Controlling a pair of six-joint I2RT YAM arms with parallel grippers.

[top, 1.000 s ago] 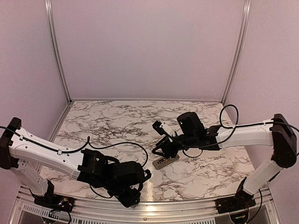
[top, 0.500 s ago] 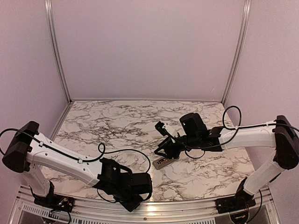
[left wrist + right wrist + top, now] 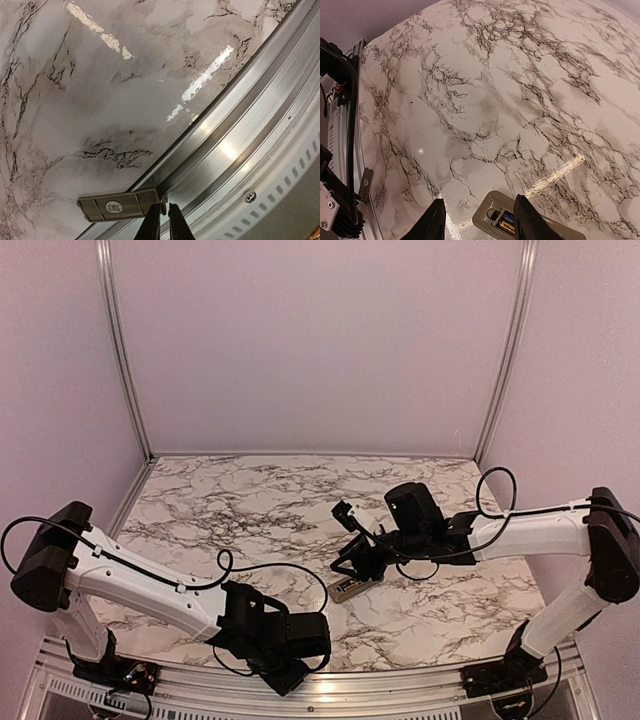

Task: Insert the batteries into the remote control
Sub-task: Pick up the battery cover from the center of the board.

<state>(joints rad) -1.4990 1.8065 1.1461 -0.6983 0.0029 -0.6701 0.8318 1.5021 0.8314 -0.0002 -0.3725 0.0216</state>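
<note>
The remote control [image 3: 355, 587] lies back side up on the marble table, grey, with its battery bay open. In the right wrist view the remote [image 3: 487, 212] holds two batteries side by side, one blackish with a blue label [image 3: 506, 217] and one gold [image 3: 507, 229]. My right gripper [image 3: 481, 220] is open just above the bay, one finger on each side of it. My left gripper [image 3: 164, 220] is at the table's near edge, shut on the small end tab of the grey battery cover [image 3: 117, 205], which lies flat there.
A metal rail [image 3: 240, 125] runs along the near table edge right beside the cover. The cover also shows small in the right wrist view [image 3: 366, 183], next to the left arm's black links [image 3: 335, 200]. Lilac walls close in the back and sides.
My left arm has lowered its gripper to the rail. My right arm has stayed almost still over the remote.
</note>
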